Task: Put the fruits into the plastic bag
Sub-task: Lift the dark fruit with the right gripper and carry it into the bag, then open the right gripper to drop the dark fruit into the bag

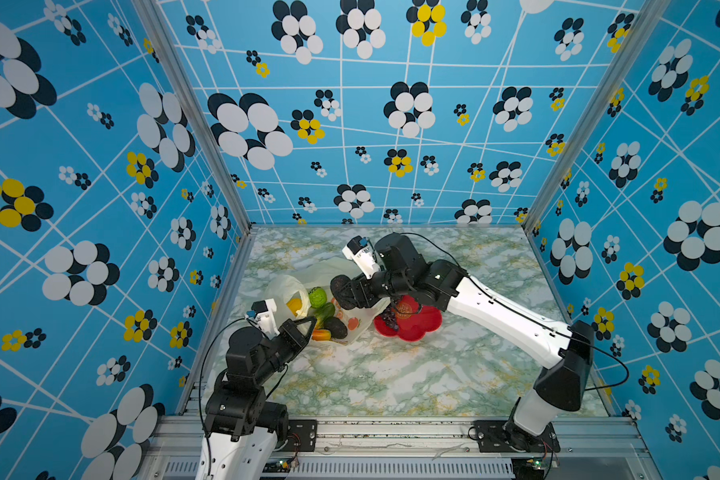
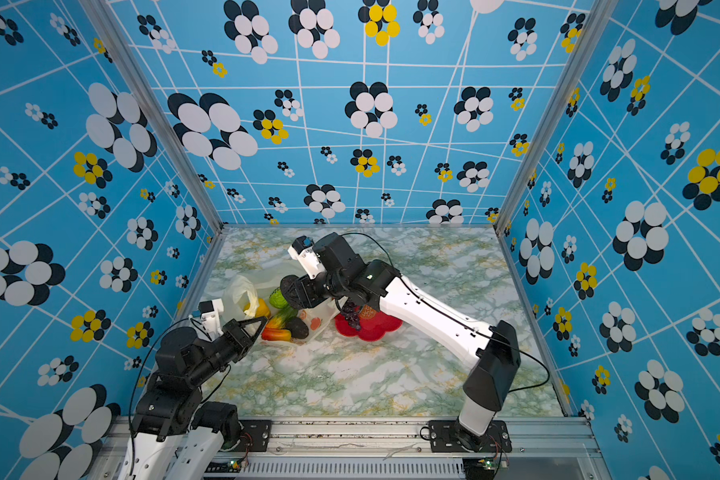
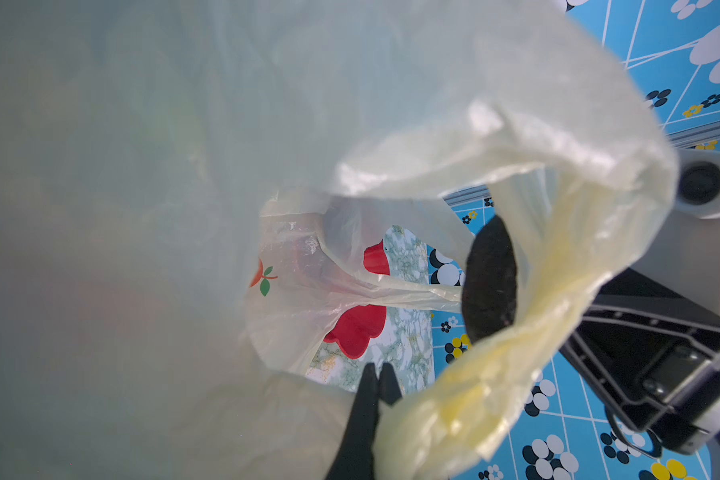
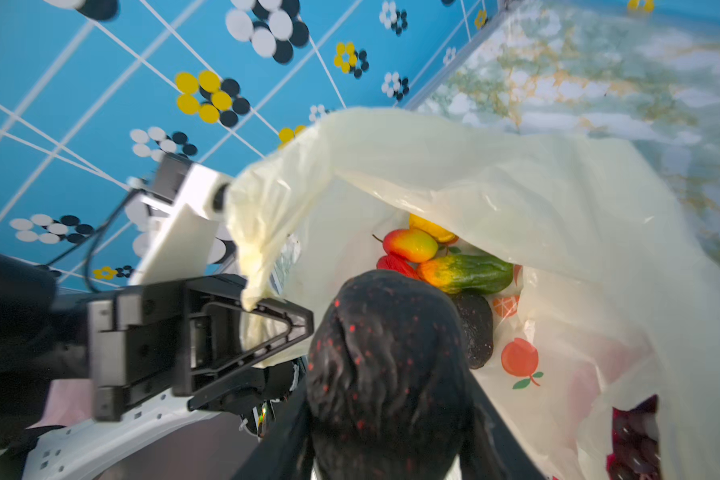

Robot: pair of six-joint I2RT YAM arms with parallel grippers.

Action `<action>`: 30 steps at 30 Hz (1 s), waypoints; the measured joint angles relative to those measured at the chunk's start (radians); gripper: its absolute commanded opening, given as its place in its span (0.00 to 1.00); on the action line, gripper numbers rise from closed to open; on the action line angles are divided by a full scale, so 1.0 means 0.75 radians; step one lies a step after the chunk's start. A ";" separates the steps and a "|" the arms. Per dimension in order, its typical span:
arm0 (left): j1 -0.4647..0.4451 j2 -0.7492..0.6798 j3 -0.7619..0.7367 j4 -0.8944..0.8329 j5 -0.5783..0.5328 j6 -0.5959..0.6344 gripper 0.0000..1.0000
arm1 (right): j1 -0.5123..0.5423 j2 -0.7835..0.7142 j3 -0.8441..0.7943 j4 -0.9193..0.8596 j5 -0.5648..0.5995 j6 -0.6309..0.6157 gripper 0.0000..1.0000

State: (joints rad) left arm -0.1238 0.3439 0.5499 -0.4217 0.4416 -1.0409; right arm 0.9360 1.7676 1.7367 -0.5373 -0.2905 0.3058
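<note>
The pale-yellow plastic bag point(image 1: 329, 266) point(image 4: 516, 199) lies open at the table's left. My left gripper point(image 1: 310, 322) point(image 3: 378, 376) is shut on its handle point(image 3: 558, 316) and holds the mouth up. Inside lie a bumpy green ball point(image 1: 317, 297), a yellow piece point(image 1: 295, 306), a cucumber point(image 4: 466, 272), a dark avocado point(image 4: 476, 328) and red-orange pieces point(image 4: 410, 244). My right gripper point(image 1: 344, 293) point(image 4: 387, 415) is shut on another dark avocado point(image 4: 387, 353) point(image 3: 489, 282), hanging just above the bag's mouth. The purple grape bunch point(image 1: 388, 318) point(image 2: 350, 318) rests on the red dish.
The red flower-shaped dish point(image 1: 416, 326) point(image 2: 375, 328) sits right of the bag, partly under my right arm point(image 1: 508, 316). Marbled tabletop point(image 1: 391, 374) stretches toward the front rail. Patterned blue walls close off the left, right and back.
</note>
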 measured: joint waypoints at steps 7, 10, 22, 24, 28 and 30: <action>0.000 0.003 0.000 0.005 0.001 -0.001 0.00 | -0.001 0.323 0.204 -0.122 -0.001 -0.007 0.28; 0.000 0.009 0.000 0.006 0.001 -0.010 0.00 | -0.001 0.444 0.297 -0.164 -0.009 0.000 0.29; 0.000 0.020 0.002 0.005 0.005 -0.010 0.00 | 0.008 0.812 0.706 -0.065 -0.287 0.264 0.55; 0.000 0.020 0.002 0.004 0.005 -0.009 0.00 | 0.017 0.824 0.724 -0.028 -0.334 0.301 0.61; 0.000 0.019 0.003 -0.005 0.005 -0.009 0.00 | 0.028 0.818 0.729 -0.001 -0.369 0.309 0.69; 0.000 0.019 0.003 -0.010 0.005 -0.009 0.00 | 0.031 0.809 0.726 -0.002 -0.370 0.299 0.71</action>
State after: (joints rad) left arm -0.1238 0.3580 0.5518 -0.4294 0.4450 -1.0473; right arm 0.9592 2.3741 2.2810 -0.5385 -0.5678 0.5301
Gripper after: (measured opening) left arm 0.044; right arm 0.694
